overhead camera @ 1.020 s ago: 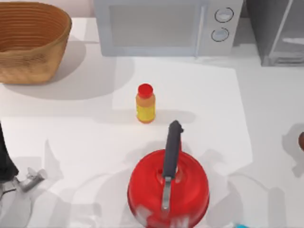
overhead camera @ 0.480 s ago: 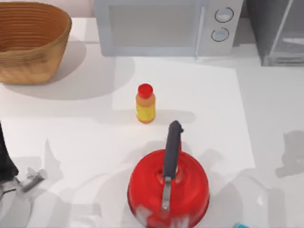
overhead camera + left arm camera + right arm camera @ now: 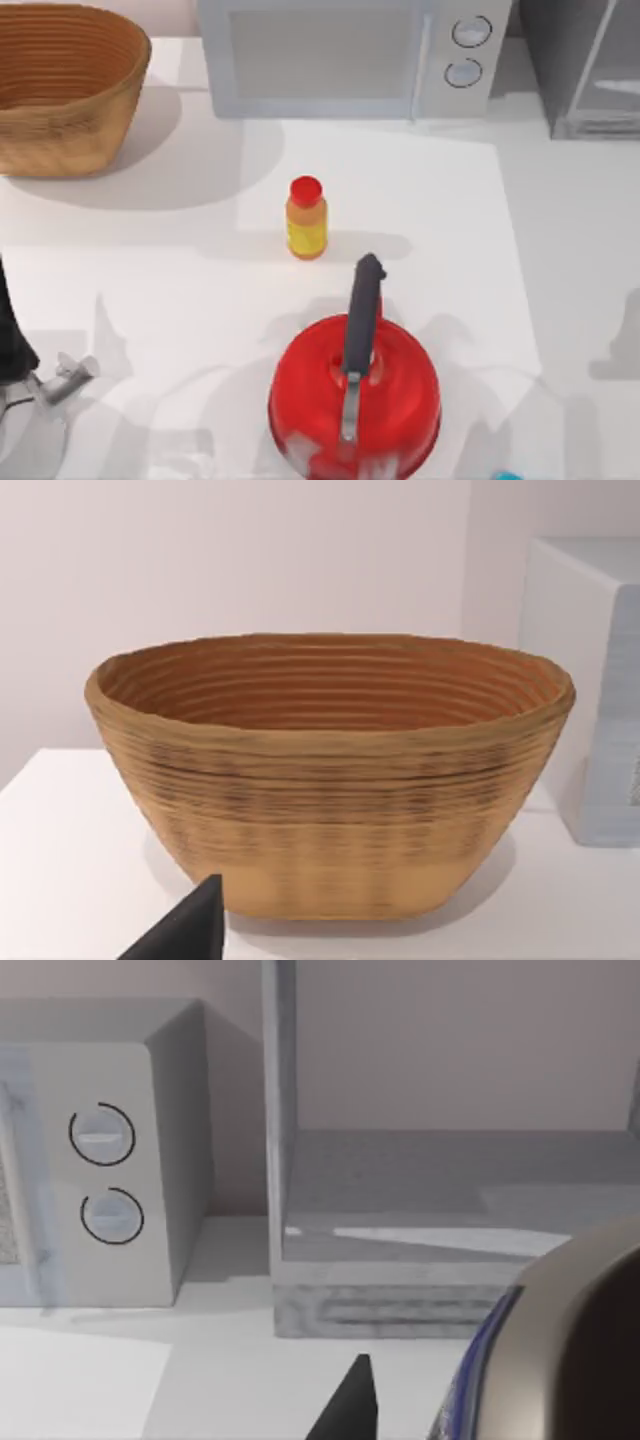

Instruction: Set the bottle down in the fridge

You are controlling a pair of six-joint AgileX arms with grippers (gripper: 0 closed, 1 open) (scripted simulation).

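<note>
From above, the white bench (image 3: pixel 150 260) carried a woven basket (image 3: pixel 65 85) at far left, a silver microwave (image 3: pixel 350 55) at far middle with two round dials, and the grey fridge (image 3: pixel 585 65) at far right, its slanted pale side edge (image 3: pixel 592 55) facing the bench. A yellow-orange bottle with a red cap (image 3: pixel 306 218) stood upright mid-bench, and a red kettle (image 3: pixel 354 395) with a dark handle sat just nearer. The left gripper (image 3: pixel 60 378) lay parked at the near left edge; I could not tell how its fingers stood.

The left wrist camera faced the basket (image 3: pixel 330 780), with one dark fingertip (image 3: pixel 185 930) in front.

The right wrist camera faced the open fridge (image 3: pixel 450 1220) and its light shelf, beside the microwave (image 3: pixel 100 1160). The bottle (image 3: pixel 560 1350) loomed close, its blue-edged label showing; its axis could not be judged. One dark fingertip (image 3: pixel 350 1405) lay beside it; whether the fingers pinched it I could not tell.
</note>
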